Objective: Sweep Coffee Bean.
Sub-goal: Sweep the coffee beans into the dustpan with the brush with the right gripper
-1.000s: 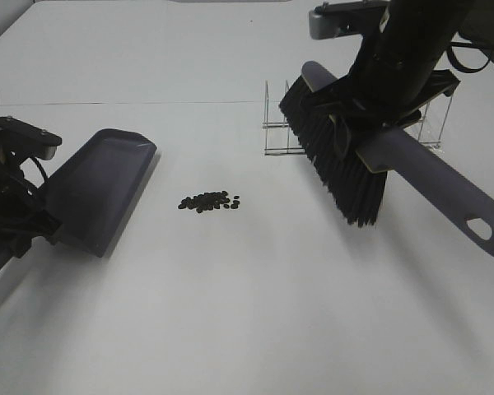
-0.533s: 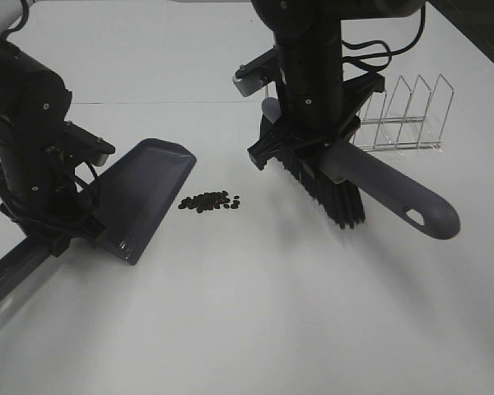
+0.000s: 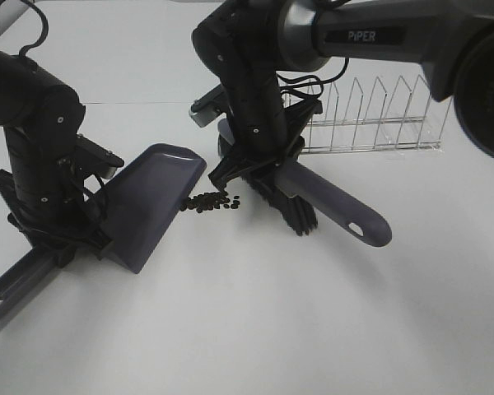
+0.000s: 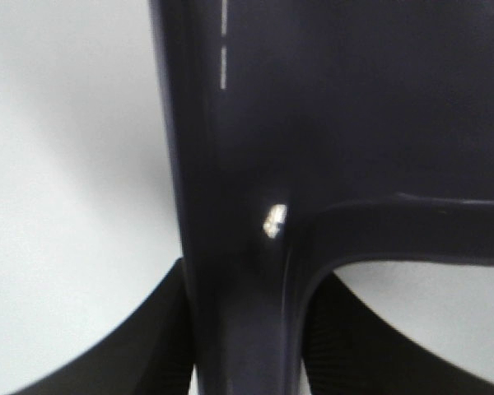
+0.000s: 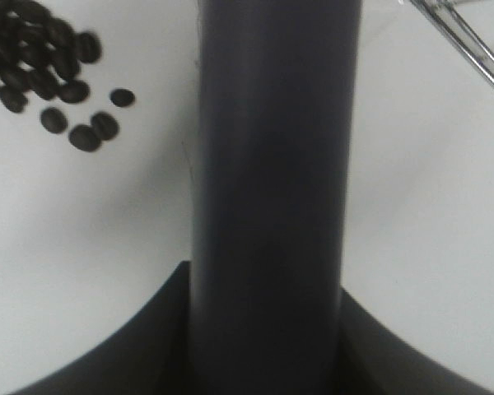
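Note:
A small heap of dark coffee beans point(image 3: 212, 201) lies on the white table; it also shows in the right wrist view point(image 5: 41, 62). My left gripper point(image 3: 62, 239) is shut on the handle of the grey dustpan point(image 3: 152, 202), whose front lip rests just left of the beans; the handle fills the left wrist view point(image 4: 247, 247). My right gripper point(image 3: 259, 160) is shut on the grey brush point(image 3: 329, 210), whose black bristles point(image 3: 292, 216) sit on the table just right of the beans. The brush handle fills the right wrist view point(image 5: 272, 189).
A wire dish rack point(image 3: 370, 115) stands behind the brush at the back right. The dustpan handle's end point(image 3: 4, 296) points toward the front left. The table surface is plain white.
Both arms have moved inward. The dustpan has slid right to the edge of the beans. The brush has moved left and down, close to the heap's right side.

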`<state>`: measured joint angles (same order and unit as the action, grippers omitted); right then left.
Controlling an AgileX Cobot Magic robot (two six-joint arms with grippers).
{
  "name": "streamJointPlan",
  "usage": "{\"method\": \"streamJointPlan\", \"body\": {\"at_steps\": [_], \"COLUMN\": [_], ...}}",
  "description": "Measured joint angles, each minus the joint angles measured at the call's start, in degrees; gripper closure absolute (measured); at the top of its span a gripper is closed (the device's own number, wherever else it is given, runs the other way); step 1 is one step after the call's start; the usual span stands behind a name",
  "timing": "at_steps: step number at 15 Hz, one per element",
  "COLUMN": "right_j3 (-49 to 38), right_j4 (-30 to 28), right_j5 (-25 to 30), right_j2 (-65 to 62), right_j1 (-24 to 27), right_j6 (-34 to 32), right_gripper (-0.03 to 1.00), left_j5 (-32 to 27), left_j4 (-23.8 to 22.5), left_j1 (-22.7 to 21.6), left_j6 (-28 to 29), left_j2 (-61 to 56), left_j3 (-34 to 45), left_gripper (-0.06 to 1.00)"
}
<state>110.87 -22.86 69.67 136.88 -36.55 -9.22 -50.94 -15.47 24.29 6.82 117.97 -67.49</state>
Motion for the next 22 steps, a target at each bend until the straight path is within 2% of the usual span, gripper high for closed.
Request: {"method": "streamJointPlan", "body": {"at_steps": [3,6,7,8,10,14,18,22], "right_j3": [5.2,5.8,5.9,6.1,6.1,6.1,6.1,6.1], "right_j4": [4.0,11.7,16.0,22.9,27.4,30.9,37.3,38.6], "right_j5": [0.1,-2.6,-5.1,-10.5,-13.5,-14.0,-14.5,-14.6], "right_j2": [4.2,5.4,5.4,5.4,5.4,5.4,5.4,4.8], "right_j1": [-2.5,-2.6,-2.5,-2.5,-2.5,-2.5,-2.5,-2.5], "right_j6": [2.6,2.5,2.5,2.5,2.6,2.8,7.0,9.6], "right_gripper": [0.63,0.63,0.63,0.63,0.63,0.63,0.63,0.63], "left_j5": [0.0,-0.7,-0.9,-1.0,-1.0,-1.0,-1.3,-1.4], "left_j4": [0.5,1.8,2.3,2.6,2.6,2.9,3.8,4.0], "left_j1": [0.0,0.0,0.0,0.0,0.0,0.0,0.0,0.0], "left_j6": [0.0,0.2,0.3,0.5,0.5,0.5,0.7,0.9], "left_j2": [0.0,0.0,0.0,0.0,0.0,0.0,0.1,0.1], "left_j3": [0.0,0.0,0.0,0.0,0.0,0.0,0.0,0.0], "left_gripper": [0.61,0.61,0.61,0.61,0.61,0.61,0.61,0.61]}}
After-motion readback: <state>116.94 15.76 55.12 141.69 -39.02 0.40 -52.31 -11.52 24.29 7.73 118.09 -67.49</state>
